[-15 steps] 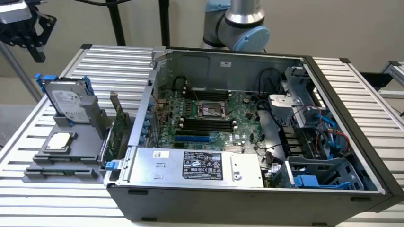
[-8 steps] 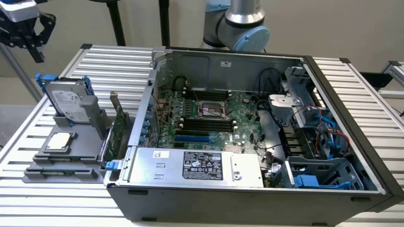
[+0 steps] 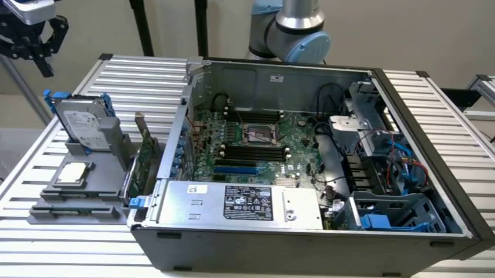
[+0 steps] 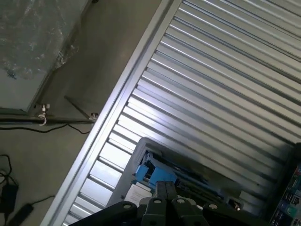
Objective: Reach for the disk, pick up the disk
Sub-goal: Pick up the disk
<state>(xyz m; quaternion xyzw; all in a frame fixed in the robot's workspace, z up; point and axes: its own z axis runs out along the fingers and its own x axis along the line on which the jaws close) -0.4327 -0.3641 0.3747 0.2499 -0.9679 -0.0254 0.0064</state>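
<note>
The disk (image 3: 81, 124) stands upright in a grey holder at the exterior view's left. It is silver-grey with a white label, framed by a blue carrier. My gripper (image 3: 45, 68) hangs above and beyond it, toward the table's far left corner, well apart from it. Its black fingers are shut with nothing between them. In the wrist view the fingertips (image 4: 161, 189) meet over the blue carrier of the disk (image 4: 149, 172), which lies far below them on the slatted table.
An open computer case (image 3: 309, 150) takes up the middle and right of the slatted metal table (image 3: 139, 75). A square processor chip (image 3: 73, 172) lies on a grey tray in front of the disk. A green card (image 3: 143, 156) stands beside the case wall. Floor and cables (image 4: 28, 141) lie past the table edge.
</note>
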